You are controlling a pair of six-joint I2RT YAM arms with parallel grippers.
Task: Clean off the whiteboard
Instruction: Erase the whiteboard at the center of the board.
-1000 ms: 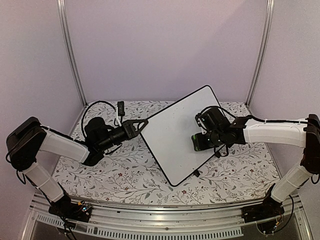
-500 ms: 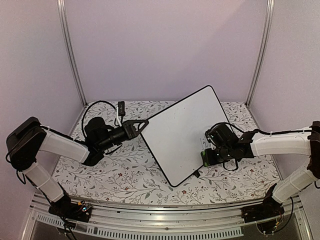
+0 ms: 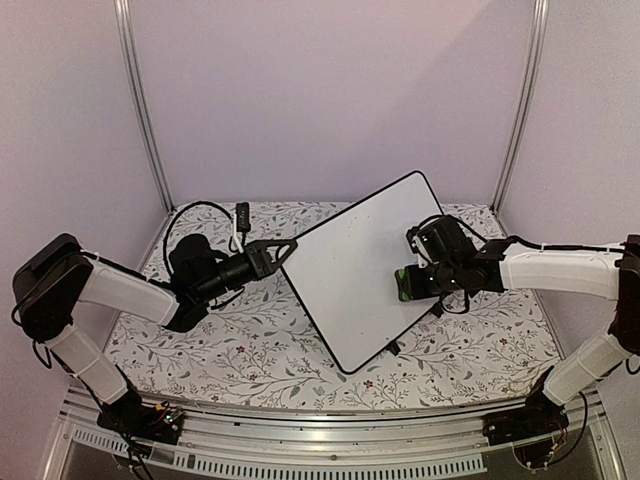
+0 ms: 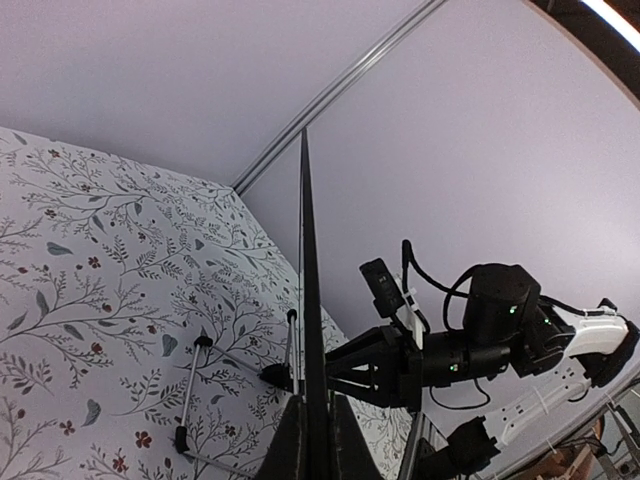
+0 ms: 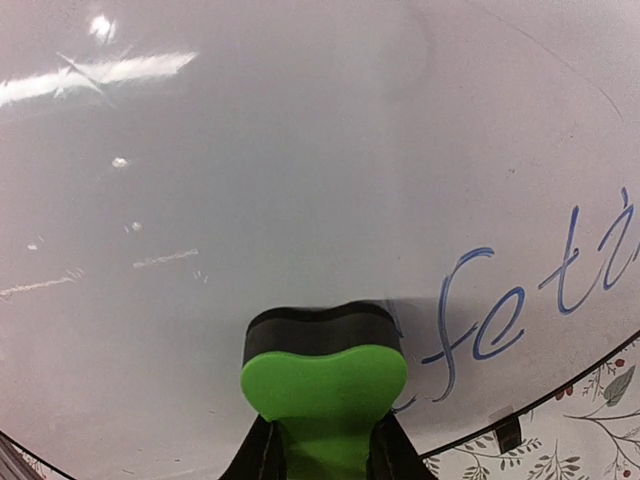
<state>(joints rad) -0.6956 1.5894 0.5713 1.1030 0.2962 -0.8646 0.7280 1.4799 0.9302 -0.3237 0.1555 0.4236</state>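
The counter (image 3: 250, 350) has a pattern of little flowers and leaves. The two arms start at its near edge and reach in toward the middle.

The left arm (image 3: 120, 290) comes in from the left. The left gripper (image 3: 284, 250) is clenched on the left edge of the whiteboard (image 3: 345, 265). In the left wrist view, the thin black rim of the board runs straight up from between the two fingers.

The whiteboard is in the middle of the counter, between the two arms. It is turned at a slant. One rounded corner points to the front and another points to the back wall (image 3: 330, 100). A small black foot (image 3: 393, 347) sticks out under its near right edge.

The right arm (image 3: 555, 270) comes in from the right. The right gripper (image 5: 325, 455) is squeezed tight on a green eraser (image 5: 325, 375). The black bottom of the eraser is pressed on the white face of the board, near its right edge.

Just to the right of the eraser there is blue writing (image 5: 490, 320) on the board. It is close to the rim. The rest of the board in the right wrist view is white and shiny.

Farther back on the left, a black cable (image 3: 195, 208) loops over the counter near the wall.
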